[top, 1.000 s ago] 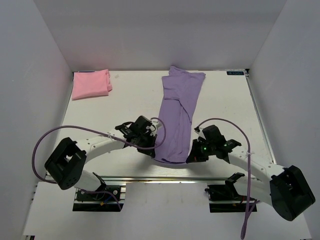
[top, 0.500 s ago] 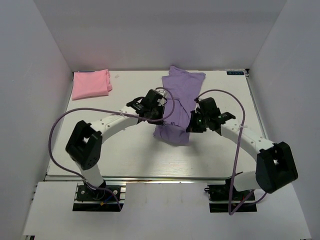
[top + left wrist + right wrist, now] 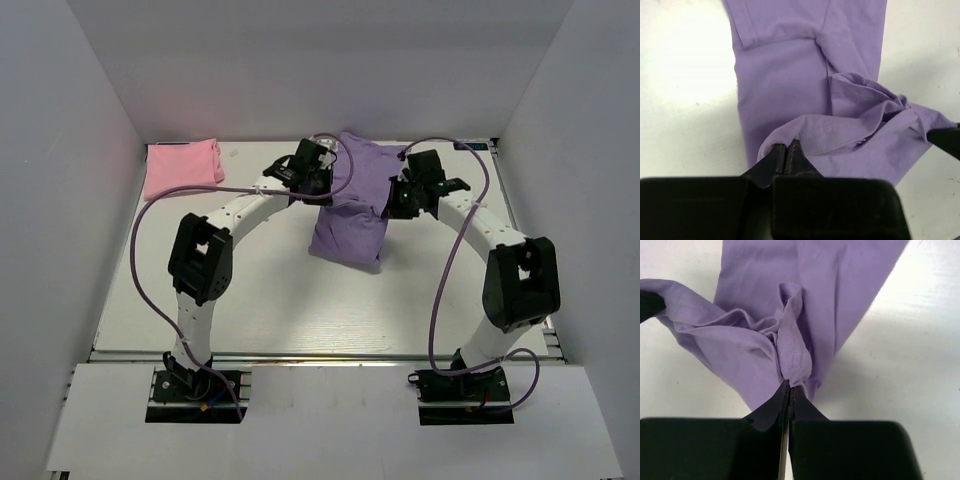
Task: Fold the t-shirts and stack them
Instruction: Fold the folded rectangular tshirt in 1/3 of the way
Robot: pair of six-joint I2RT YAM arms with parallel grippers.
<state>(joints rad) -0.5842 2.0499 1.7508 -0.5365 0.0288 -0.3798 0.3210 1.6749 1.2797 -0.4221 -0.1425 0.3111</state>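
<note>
Left tool (image 3: pixel 787 146), right tool (image 3: pixel 789 385) on lavender t-shirt (image 3: pixel 350 235)

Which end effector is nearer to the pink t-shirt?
Left. The left end effector, shut on the lavender t-shirt, is to the right of the pink t-shirt; the right end effector holds the same shirt farther right.

A white table (image 3: pixel 250 300) with faint lengthwise seams, boxed in by a plain white left wall (image 3: pixel 60 200), back wall (image 3: pixel 320 70) and right wall (image 3: pixel 585 200). Along its near edge a silver metal rail (image 3: pixel 320 356), and nearer still a flat white board (image 3: pixel 320 415). At the far right corner a small dark label (image 3: pixel 470 146), print too small to read; near the far left a tiny dark speck (image 3: pixel 233 153) on the surface; in both wrist views the same white surface, brightly lit.
</note>
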